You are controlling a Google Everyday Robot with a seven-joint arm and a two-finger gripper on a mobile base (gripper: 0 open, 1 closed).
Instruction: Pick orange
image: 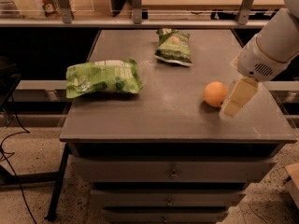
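One orange (215,94) sits on the grey table (168,120), at about 4 o'clock on the top, near the right edge and a little back from the front edge. It is upright on the surface and not lifted. Gripper (232,107) is at 3 o'clock of the orange, just beside it, with its pale yellow tip angled down and left toward the table; contact with the fruit cannot be told. Whether the gripper is released or clenched cannot be told from this angle, and it is not around the orange. White arm (271,50) comes in from the upper right, at 2 o'clock of the orange. Large green bag (103,77) lies flat at 9 o'clock on the table, well apart from the orange. Smaller green bag (174,45) lies at 12 o'clock on the table, near the back edge, also well apart. Three drawers (173,171) with small knobs show under the table top. Dark cable (9,148) runs over the speckled floor at 8 o'clock of the table. Metal rail (135,21) with posts runs behind the table.
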